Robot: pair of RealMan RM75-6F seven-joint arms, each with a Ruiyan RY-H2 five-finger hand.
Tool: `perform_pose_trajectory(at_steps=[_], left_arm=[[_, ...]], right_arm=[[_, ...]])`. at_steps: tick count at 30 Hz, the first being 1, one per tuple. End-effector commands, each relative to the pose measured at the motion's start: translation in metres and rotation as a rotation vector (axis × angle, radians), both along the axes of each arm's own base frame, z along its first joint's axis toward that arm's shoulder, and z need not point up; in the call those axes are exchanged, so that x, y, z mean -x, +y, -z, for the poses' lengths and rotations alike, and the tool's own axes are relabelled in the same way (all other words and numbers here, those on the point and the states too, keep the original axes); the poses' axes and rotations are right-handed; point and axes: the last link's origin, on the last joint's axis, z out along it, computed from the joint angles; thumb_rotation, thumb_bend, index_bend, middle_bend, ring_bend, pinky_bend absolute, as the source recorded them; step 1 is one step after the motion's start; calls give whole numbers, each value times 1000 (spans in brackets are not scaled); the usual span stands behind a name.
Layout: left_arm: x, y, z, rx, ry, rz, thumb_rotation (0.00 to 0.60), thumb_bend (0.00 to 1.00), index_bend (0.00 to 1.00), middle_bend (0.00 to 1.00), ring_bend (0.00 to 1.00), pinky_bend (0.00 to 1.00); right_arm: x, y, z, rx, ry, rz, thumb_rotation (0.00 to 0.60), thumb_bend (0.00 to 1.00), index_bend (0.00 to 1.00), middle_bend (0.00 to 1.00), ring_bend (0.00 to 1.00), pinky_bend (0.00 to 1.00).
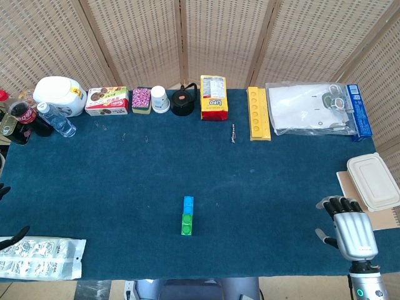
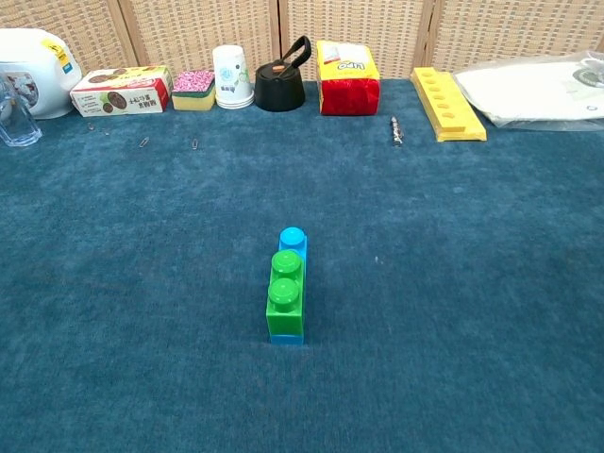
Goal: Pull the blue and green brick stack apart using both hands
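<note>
On the table [image 1: 262, 181], the brick stack [image 1: 187, 215] is left untouched; the right hand [image 1: 350, 228] is held with fingers [image 1: 340, 204] released, empty; the left hand's state cannot be told.

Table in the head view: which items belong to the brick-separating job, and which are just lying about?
Job: green brick stacked on blue brick; right hand; left hand.

Lying about: biscuit box, paper cup, yellow tray, food container.
</note>
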Motion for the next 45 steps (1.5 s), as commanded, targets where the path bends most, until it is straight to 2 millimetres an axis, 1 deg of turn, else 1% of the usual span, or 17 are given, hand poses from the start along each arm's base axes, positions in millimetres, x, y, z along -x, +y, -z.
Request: perform_pose_trajectory(at_steps=[1,5,8,11,14,15,19,23,28,31,32,36,41,43,45], left_arm=[[0,0,0,0,0,1,513,212,160,144,31,199],[-1,1,-1,2,2,6,518,212,160,144,31,198],[-2,3,-2,2,5,11,513,211,160,143,31,198],[-4,4,-4,17,5,19,515,212,160,144,31,199],[-7,5,-6,39,19,29,518,213,160,144,31,198],[-8,5,-6,45,28,34,516,213,160,144,31,198],[-14,7,-7,66,49,41,518,214,160,144,31,198],[-21,10,-8,80,68,49,516,214,160,144,31,198],[-27,15,-12,89,93,51,518,214,160,144,31,198],[-29,17,-14,92,107,51,517,215,160,144,31,199],[-30,18,-15,93,113,50,520,215,160,144,31,198],[-33,22,-18,97,124,49,516,215,160,144,31,198],[-33,24,-19,106,121,41,516,218,160,144,31,199],[-32,25,-20,112,111,33,518,218,160,143,31,199],[-30,27,-22,117,106,24,518,219,160,143,31,199]], right_arm=[[0,0,-1,1,-3,-1,600,44,400,378,317,302],[0,-2,0,-7,-26,-6,600,43,400,378,327,315],[-3,-7,2,-33,-62,-31,600,43,400,378,335,321],[-9,-18,4,-73,-122,-79,600,55,400,378,338,320],[-19,-35,8,-134,-201,-152,600,65,388,378,338,320],[-25,-42,11,-171,-234,-191,600,66,383,378,340,322],[-44,-63,17,-265,-262,-305,600,67,380,379,346,338],[-70,-83,29,-378,-253,-418,600,69,379,379,349,358],[-101,-104,44,-509,-227,-518,600,70,363,379,349,362],[-118,-114,51,-551,-211,-571,600,69,363,379,348,359],[-127,-118,54,-571,-193,-602,600,68,363,379,348,357],[-152,-127,66,-636,-140,-673,600,43,363,379,341,343],[-183,-132,79,-671,-74,-772,600,27,363,372,325,324],[-192,-132,84,-684,-62,-795,600,25,363,362,309,310],[-202,-133,92,-704,-43,-817,600,20,363,347,280,274]])
